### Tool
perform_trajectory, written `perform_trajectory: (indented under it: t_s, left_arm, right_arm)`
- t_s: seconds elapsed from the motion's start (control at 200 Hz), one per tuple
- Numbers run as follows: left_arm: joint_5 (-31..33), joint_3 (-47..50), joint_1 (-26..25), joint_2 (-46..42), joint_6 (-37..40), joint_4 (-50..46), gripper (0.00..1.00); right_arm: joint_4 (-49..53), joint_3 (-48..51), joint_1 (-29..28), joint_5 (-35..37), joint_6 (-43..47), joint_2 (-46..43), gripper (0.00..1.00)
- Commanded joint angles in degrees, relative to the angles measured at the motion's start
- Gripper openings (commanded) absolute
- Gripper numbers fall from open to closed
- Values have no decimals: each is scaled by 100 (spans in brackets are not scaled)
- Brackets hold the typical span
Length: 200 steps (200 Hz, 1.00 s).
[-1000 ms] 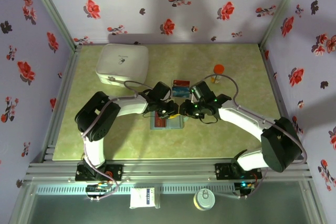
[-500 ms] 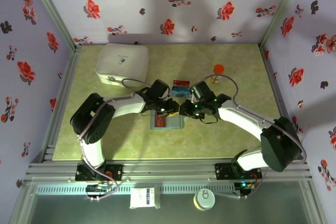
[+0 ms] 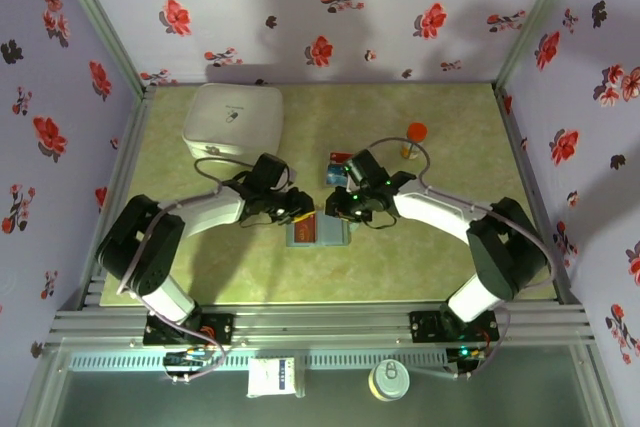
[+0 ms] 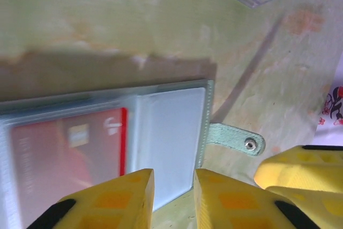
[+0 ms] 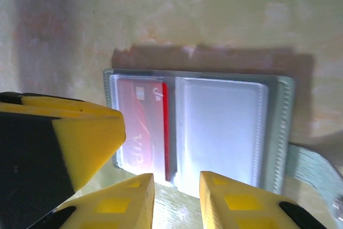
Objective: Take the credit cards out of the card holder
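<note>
Working the last extraction, as I judge it: the card holder (image 3: 318,231) lies open and flat on the table (image 3: 430,237) between the two arms, near the middle; a couple of loose cards (image 3: 338,159) lie just beyond it, partly under the right arm, so I take those as done; one red card (image 5: 140,127) sits in the left clear pocket, and the empty pocket (image 5: 220,132) beside it shows nothing inside; the tab (image 4: 236,139) sticks out flat from the far panel. My left gripper (image 4: 172,199) hovers at the near edge of the holder, fingers a narrow gap apart with nothing pinched that I can see; my right gripper (image 5: 176,202) hangs over the same edge close alongside, likewise slightly parted and empty. Next, I reckon, one gripper must pin the holder down while the other catches the red card's exposed edge and slides it out along the pocket; with both tools crowded so close, I'd want to keep them from knocking together.
</note>
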<state>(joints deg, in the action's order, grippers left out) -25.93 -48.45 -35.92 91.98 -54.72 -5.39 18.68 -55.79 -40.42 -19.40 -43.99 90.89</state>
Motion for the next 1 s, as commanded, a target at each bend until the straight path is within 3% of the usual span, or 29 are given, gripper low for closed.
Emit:
perform_trajectory:
  t_s: [0.0,0.29,0.7,0.995]
  left_arm:
    - [68,240,207,-338,235,-283,25]
    - [56,691,586,-696,371,-468,20]
    - [-156,800,588,-291,338,-176,0]
    - [-232,772,564,-84,306,20,0]
  right_arm:
    - [-231,-323,-129,-114,-108,346,29]
    - [-316,-823,-305,-327,-79,1202,27]
    - [-452,-847,-396,-476,-133,1502,25]
    - [-437,-868,-409,-485,-128,1528,25]
